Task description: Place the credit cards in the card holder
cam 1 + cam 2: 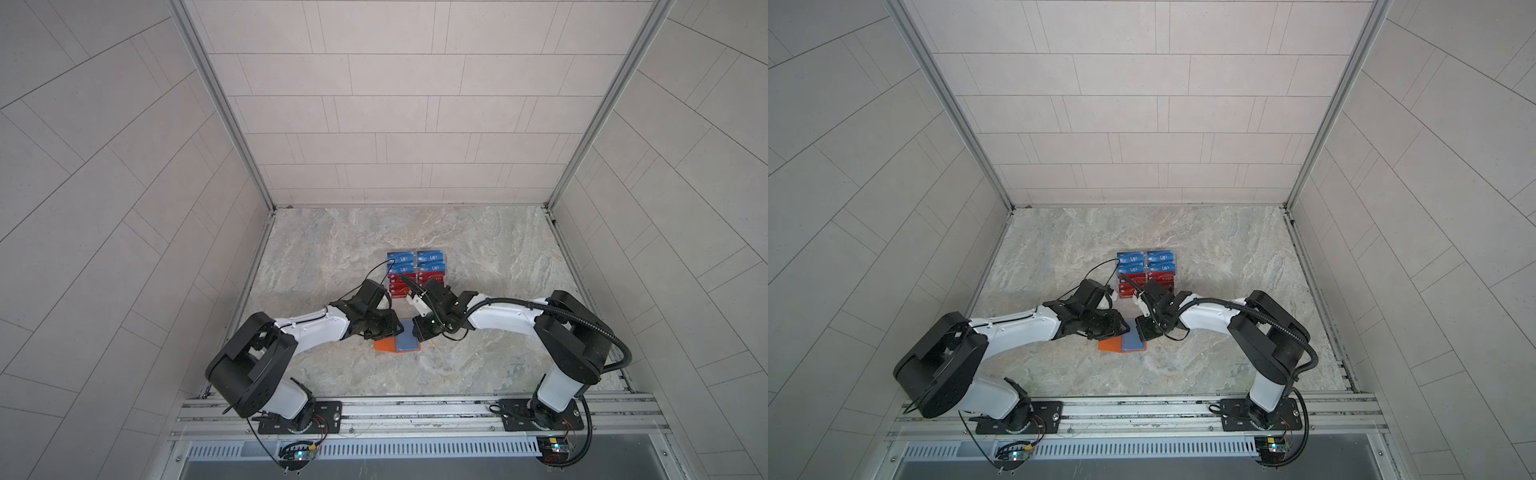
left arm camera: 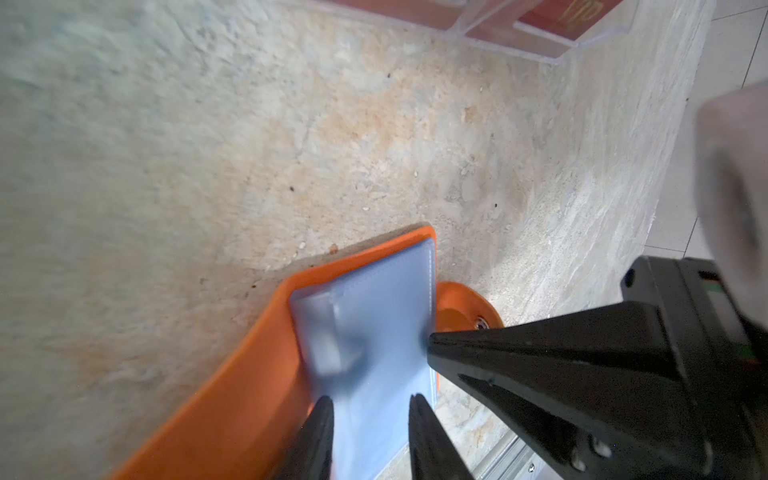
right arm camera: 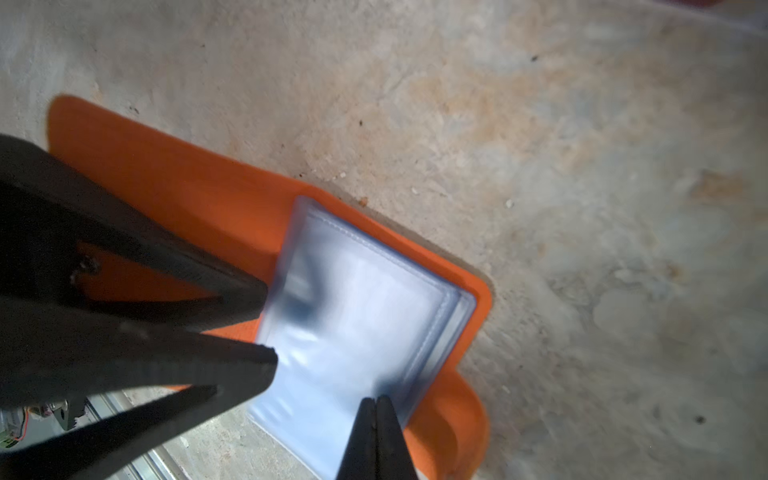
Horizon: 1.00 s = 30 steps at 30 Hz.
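Both arms reach inward; left gripper (image 2: 371, 400) parted (slightly), right gripper (image 3: 376, 404) pinched shut.

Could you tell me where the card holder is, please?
In both top views the card holder lies open centrally under the left pincer and right pincer, below the rack.

Orange card holder (image 1: 384, 345); blue, red credit cards (image 1: 402, 258)

- We see the orange card holder (image 1: 1109, 345) lying open on the desk (image 1: 1204, 249), clear sleeves (image 1: 1134, 343) facing up.
- Our left hand (image 1: 1126, 330) and right hand (image 1: 1144, 336) meet over its far edge.
- Blue and red credit cards (image 1: 1160, 259) fill the clear rack (image 1: 1175, 286) just behind.
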Tool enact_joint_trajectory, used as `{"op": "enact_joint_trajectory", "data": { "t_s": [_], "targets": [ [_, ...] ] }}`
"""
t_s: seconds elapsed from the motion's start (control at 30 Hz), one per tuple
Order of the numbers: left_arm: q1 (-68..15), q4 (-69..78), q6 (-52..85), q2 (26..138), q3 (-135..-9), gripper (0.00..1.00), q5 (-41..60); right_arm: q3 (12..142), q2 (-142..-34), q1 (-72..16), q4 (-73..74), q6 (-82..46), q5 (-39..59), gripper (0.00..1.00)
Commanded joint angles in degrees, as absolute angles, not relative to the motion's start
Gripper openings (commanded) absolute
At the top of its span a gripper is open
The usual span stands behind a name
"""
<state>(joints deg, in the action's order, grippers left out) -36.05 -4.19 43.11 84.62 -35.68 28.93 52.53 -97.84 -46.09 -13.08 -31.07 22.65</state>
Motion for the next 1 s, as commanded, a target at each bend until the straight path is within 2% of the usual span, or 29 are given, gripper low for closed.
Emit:
{"op": "enact_joint_trajectory", "data": {
  "t_s": [0.0,0.6,0.97],
  "targets": [
    [-35.7,-1.4,43.5,85.6,-34.5,0.35,30.3,51.6,-98.7,-46.2,-12.8,-30.9,21.0,0.05],
    [-35.6,4.5,45.7,88.3,-31.6,0.36,32.0,50.8,-99.8,-46.2,-12.0,-31.3,20.9,0.04],
    [-34.9,18.8,55.1,88.2,-25.3,0.35,34.8,50.5,-99.8,-46.2,-11.5,-31.6,21.1,0.03]
  ]
}}
